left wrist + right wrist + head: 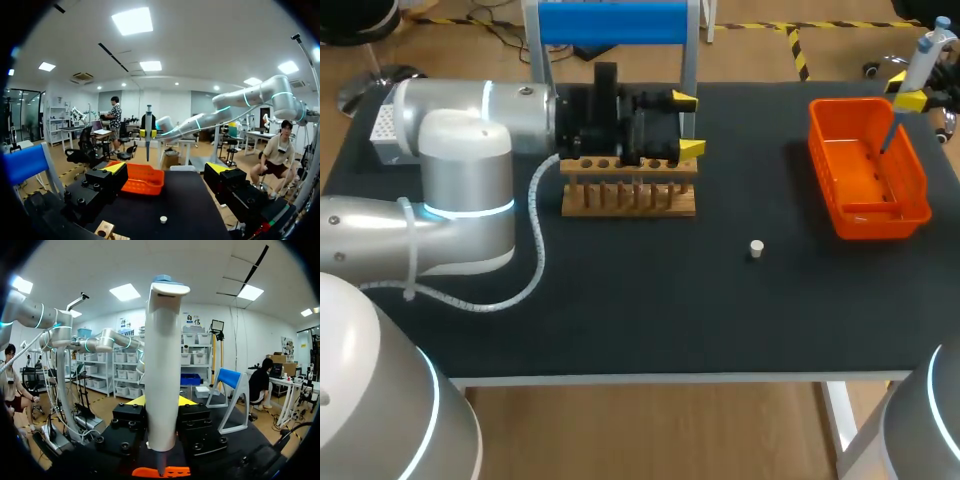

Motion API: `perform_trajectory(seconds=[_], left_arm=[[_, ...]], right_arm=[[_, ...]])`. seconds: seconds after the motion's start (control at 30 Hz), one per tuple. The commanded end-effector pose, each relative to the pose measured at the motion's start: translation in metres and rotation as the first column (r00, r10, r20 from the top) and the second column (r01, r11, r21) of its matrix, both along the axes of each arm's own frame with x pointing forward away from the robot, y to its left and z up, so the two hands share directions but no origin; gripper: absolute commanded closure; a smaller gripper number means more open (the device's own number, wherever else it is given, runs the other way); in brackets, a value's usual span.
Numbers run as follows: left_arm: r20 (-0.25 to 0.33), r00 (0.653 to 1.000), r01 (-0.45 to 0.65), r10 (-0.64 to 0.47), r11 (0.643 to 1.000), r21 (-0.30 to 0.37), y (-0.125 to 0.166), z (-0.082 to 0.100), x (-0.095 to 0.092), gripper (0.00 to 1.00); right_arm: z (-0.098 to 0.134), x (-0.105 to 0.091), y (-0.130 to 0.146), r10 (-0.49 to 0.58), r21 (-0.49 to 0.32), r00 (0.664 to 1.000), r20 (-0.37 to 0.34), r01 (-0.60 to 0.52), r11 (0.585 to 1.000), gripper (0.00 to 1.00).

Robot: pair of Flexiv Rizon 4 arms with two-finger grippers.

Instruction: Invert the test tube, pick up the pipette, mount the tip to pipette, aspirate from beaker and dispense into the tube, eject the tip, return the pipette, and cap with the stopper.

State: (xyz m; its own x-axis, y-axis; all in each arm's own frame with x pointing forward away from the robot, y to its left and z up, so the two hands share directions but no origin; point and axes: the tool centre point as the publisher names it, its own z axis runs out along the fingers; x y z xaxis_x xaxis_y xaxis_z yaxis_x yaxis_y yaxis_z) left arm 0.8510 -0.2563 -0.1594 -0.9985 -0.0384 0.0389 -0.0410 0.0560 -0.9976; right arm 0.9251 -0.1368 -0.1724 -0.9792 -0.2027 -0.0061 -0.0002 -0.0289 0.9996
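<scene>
Nearest, saw left arm (pixel 460 190) stretched over black table (pixel 620 310), left gripper (pixel 688 124) spread wide above wooden test-tube rack (pixel 628 198). Saw right gripper (pixel 906 92) pinching white pipette (pixel 923 55) upright over orange basket (pixel 880 222). Spotted small white stopper (pixel 756 248) lying on table between rack and basket, touching neither

Tabletop (pixel 620 310): matt black, finely textured like a mat, no shine. Test tube rack (pixel 628 190), centre-left: bare light wood, looks unvarnished. Basket (pixel 880 222), upper right: orange plastic, slotted walls, slightly glossy. Pipette (pixel 162 365): smooth white plastic, satin sheen. Stopper (pixel 756 248), centre: white, matt, can't tell the material. My left arm (pixel 470 170), left side: smooth silver-grey shell with glossy highlights. Hose (pixel 542 250) along it: white ribbed plastic.
</scene>
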Motion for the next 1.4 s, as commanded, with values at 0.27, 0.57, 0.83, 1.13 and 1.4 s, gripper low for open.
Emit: perform_trajectory(seconds=[0.27,0.57,0.83,1.13,1.4], left_arm=[[-0.007,1.0,-0.027,0.027,1.0,0.011,0.013,-0.003,-0.012,0.0],[0.056,0.997,-0.055,0.055,0.998,0.001,0.021,-0.005,-0.02,0.0],[0.033,0.996,-0.078,0.078,0.997,0.015,0.029,0.005,-0.023,0.0],[0.028,0.996,-0.08,0.08,0.997,0.019,0.03,0.008,-0.023,0.0],[0.028,0.996,-0.08,0.08,0.997,0.019,0.03,0.008,-0.023,0.0]], right_arm=[[0.001,0.0,0.0,0.001,-0.002,1.0,0.0,-0.001,1.0,1.0],[0.001,0.0,0.0,0.001,-0.002,1.0,0.0,-0.001,1.0,1.0],[0.001,0.0,0.0,0.001,-0.002,1.0,0.0,-0.001,1.0,1.0],[0.001,0.0,0.0,0.001,-0.002,1.0,0.0,-0.001,1.0,1.0],[0.001,0.0,0.0,0.001,-0.002,1.0,0.0,-0.001,1.0,1.0]])
